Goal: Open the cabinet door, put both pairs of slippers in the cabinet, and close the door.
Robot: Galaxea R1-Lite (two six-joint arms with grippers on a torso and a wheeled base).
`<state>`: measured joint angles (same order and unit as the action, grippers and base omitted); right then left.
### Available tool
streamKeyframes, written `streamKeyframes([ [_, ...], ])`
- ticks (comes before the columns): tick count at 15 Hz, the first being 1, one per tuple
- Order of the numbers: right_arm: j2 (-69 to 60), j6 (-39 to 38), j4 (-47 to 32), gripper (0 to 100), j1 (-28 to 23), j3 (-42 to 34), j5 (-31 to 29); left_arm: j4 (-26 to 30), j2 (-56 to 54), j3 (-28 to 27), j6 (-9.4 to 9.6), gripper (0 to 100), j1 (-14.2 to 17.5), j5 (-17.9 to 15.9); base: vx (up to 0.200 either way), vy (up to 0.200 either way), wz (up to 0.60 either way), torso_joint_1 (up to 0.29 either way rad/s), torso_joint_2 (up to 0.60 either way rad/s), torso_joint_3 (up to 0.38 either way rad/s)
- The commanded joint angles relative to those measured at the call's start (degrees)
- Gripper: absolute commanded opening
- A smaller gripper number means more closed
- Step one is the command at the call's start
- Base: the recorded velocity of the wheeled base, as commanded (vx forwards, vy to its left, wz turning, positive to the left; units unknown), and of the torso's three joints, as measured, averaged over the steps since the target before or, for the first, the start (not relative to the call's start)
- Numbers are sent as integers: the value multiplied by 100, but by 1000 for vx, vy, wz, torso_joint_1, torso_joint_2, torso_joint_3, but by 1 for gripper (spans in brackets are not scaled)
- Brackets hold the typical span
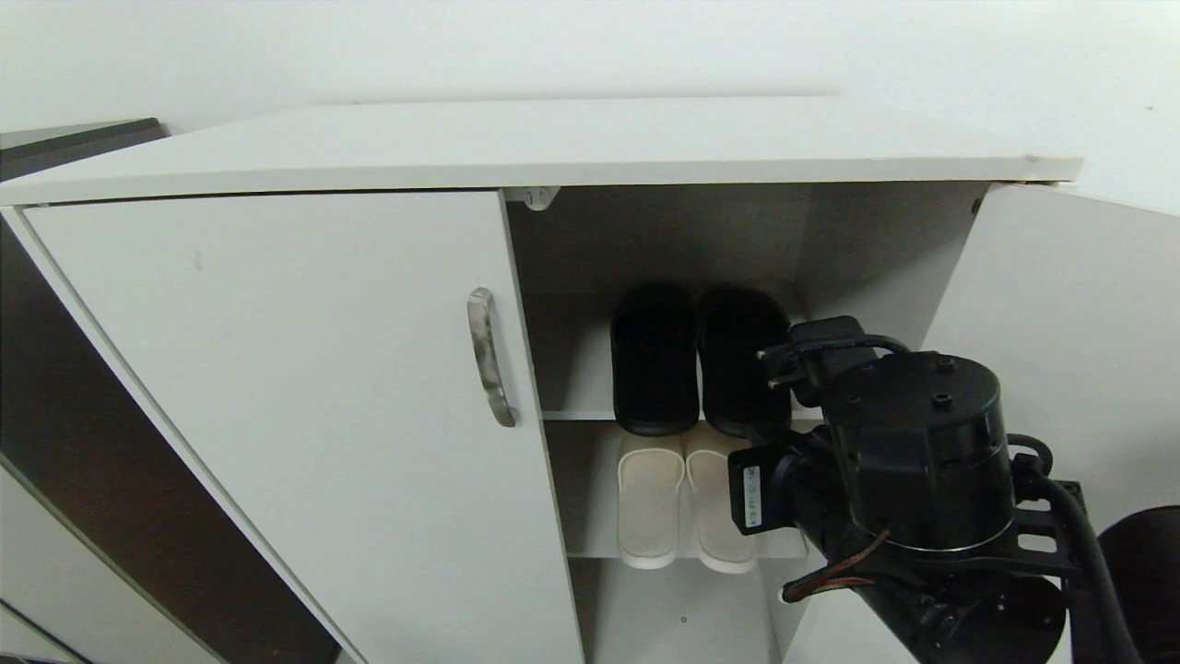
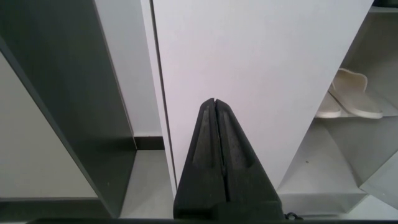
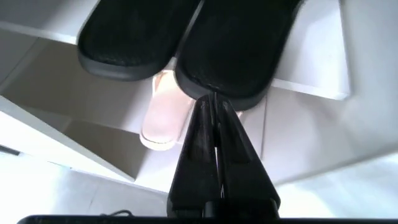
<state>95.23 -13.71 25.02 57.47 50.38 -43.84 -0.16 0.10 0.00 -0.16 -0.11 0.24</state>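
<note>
1. Cabinet point(image 1: 553, 138): white and low, with a flat top. Its left door point(image 1: 304, 387) is shut, with a metal handle point(image 1: 489, 355) near the inner edge. Its right door point(image 1: 1060, 350) is swung wide open, at 3 o'clock from the opening.
2. Black slippers point(image 1: 696, 360): the pair lies side by side on the upper shelf point(image 1: 576, 415), inside the open half. Their near ends slightly overhang the shelf lip.
3. White slippers point(image 1: 682, 498): the pair lies side by side on the lower shelf point(image 1: 590, 553), at 6 o'clock from the black pair. Their near ends also reach past the shelf edge.
4. Right arm point(image 1: 913, 452): it sits at 4 o'clock from the slippers in the head view, with the wrist in front of the opening.
5. Right gripper point(image 3: 215, 99): its fingers are pressed together with nothing between them. The tips are right at the near rim of one black slipper point(image 3: 242, 43). Whether they touch it cannot be told. One white slipper point(image 3: 163, 115) shows below that shelf.
6. Left gripper point(image 2: 214, 102): it is clenched and empty, facing the shut left door's panel point(image 2: 249, 74).
7. A dark panel point(image 1: 83, 415) stands at 9 o'clock from the cabinet.
</note>
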Motion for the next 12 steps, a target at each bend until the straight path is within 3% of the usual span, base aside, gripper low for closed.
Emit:
streamKeyframes([
  [1,127,27,74,0,1,-46,-2,-2,-1,0,-2,0,2,-7,0,0,0,0,0,0],
  [12,153,18,91,0,37,-169,7,-2,-1,0,-2,0,2,-24,-200,0,0,3,2,4],
])
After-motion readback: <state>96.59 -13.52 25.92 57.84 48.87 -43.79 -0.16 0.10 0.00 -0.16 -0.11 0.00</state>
